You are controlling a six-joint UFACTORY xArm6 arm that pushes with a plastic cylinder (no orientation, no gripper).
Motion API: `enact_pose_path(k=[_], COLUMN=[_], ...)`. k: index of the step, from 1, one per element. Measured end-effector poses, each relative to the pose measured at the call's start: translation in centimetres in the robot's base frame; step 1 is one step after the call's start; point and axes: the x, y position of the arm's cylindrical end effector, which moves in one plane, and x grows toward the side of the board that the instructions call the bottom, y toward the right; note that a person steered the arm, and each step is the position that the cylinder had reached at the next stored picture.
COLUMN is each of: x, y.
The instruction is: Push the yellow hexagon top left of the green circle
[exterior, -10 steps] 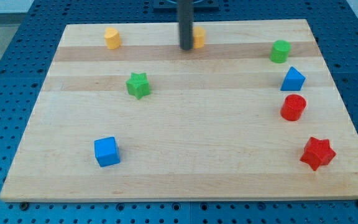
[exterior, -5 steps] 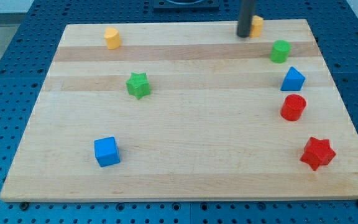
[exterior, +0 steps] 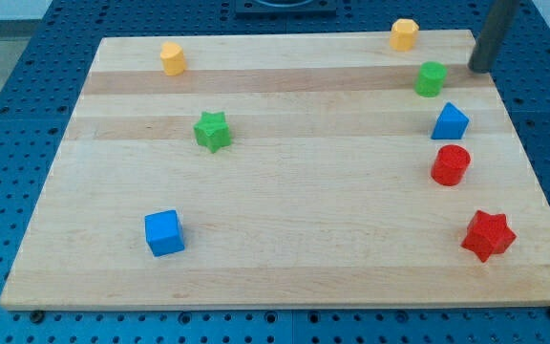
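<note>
The yellow hexagon (exterior: 404, 33) sits near the board's top edge, up and to the left of the green circle (exterior: 431, 78), a small gap between them. My tip (exterior: 480, 69) is at the board's right edge, to the right of the green circle and apart from both blocks.
A second yellow block (exterior: 172, 57) sits at the top left. A green star (exterior: 213, 130) is left of centre, a blue cube (exterior: 164, 232) at the lower left. A blue block (exterior: 450, 121), a red cylinder (exterior: 451, 164) and a red star (exterior: 488, 234) line the wooden board's (exterior: 285, 210) right side.
The tip swept right along the top edge, pushing the yellow hexagon from top centre to above-left of the green circle, then moved off to the circle's right.
</note>
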Motion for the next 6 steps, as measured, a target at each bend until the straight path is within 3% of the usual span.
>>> enact_pose_path(k=[1,2,4,6], x=[-5.5,-8.2,-8.0,-5.5], y=[-0.4,-2.1,-10.6,-10.5])
